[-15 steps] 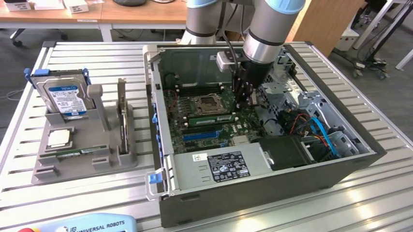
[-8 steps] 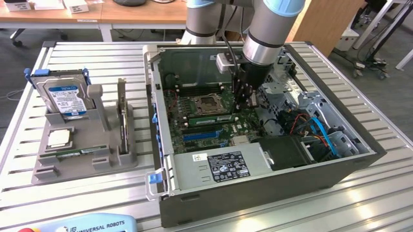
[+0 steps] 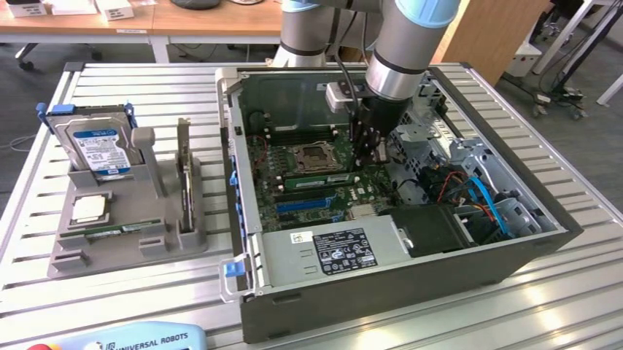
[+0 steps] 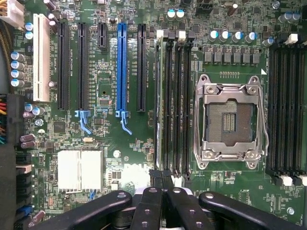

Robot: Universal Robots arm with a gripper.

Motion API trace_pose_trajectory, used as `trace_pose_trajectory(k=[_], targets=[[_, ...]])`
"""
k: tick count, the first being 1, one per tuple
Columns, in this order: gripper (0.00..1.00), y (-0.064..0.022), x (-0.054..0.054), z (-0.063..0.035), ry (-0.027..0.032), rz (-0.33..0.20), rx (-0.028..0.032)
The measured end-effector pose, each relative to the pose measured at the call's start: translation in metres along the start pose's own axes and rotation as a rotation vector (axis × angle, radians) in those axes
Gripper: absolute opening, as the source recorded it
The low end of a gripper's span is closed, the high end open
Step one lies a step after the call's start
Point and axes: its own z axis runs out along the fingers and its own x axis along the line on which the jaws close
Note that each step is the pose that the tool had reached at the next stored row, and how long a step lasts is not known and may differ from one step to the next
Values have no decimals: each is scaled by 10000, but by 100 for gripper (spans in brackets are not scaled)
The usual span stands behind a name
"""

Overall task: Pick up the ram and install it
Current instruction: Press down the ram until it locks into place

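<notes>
Black metal fingers (image 4: pixel 161 184) sit pinched together, tips pressing the thin green RAM stick (image 4: pixel 159 103) edge-down into its motherboard slot.

place: robotics lab | I see: slatted metal table (image 3: pixel 545 153), open computer case (image 3: pixel 389 284), wooden desks (image 3: pixel 146 25) behind, cables on floor (image 3: pixel 559 95)
</notes>
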Motion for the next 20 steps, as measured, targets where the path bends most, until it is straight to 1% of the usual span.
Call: trace_pose_trajectory(k=[20], targets=[[10, -2, -9, 40, -5, 2, 4]])
